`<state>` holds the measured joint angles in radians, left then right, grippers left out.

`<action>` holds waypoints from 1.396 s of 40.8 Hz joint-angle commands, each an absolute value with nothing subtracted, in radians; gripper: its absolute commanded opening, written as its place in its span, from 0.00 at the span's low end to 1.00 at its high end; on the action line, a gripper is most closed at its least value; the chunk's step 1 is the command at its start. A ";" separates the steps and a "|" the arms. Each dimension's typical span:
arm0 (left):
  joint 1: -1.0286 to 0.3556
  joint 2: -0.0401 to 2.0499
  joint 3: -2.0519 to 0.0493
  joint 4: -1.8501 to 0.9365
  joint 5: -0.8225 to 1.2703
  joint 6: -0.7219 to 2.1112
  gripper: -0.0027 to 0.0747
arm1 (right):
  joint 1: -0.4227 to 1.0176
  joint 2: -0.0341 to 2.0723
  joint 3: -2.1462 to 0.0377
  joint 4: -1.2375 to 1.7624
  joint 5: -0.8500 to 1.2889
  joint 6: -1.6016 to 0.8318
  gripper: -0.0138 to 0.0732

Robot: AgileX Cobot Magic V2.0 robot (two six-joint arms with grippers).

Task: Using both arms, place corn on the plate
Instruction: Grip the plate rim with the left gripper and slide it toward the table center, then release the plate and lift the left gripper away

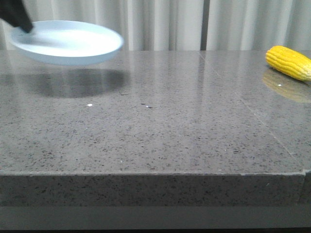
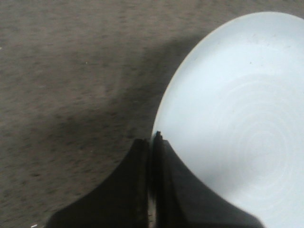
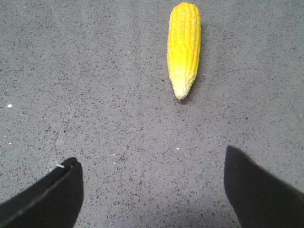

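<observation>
At the front view's upper left, the left gripper (image 2: 151,142) is pinching the plate (image 1: 68,43) rim aloft, while the right gripper (image 3: 152,185), jaws apart, is needing to close on the corn (image 3: 184,45).

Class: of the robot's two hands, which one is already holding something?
The left hand, shut on the plate rim and lifting it; the right hand is open, short of the corn.

No legible text, labels or numbers anywhere.

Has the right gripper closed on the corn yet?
No. In the right wrist view the right gripper is open, and the corn lies on the table beyond its fingertips, untouched.
</observation>
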<state>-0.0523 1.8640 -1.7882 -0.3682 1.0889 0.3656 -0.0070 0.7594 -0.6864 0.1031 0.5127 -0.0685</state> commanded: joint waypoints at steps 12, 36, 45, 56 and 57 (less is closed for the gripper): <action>-0.297 1.876 -1.823 -0.410 1.051 0.369 0.01 | -0.012 0.759 -0.723 0.107 0.443 -0.074 0.88; -0.319 1.967 -1.824 -0.410 1.066 0.367 0.55 | -0.012 0.759 -0.723 0.107 0.443 -0.074 0.88; -0.319 1.920 -1.824 -0.377 1.088 0.358 0.71 | -0.012 0.759 -0.723 0.107 0.443 -0.074 0.88; -0.413 1.754 -1.824 -0.086 1.111 0.213 0.66 | -0.012 0.759 -0.723 0.107 0.443 -0.074 0.88; -0.425 1.737 -1.824 -0.064 1.119 0.199 0.66 | -0.012 0.759 -0.723 0.107 0.443 -0.074 0.88</action>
<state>-0.3811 1.8556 -1.7926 -0.1378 1.1229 0.2598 -0.0070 0.7594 -0.6864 0.1031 0.5127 -0.0685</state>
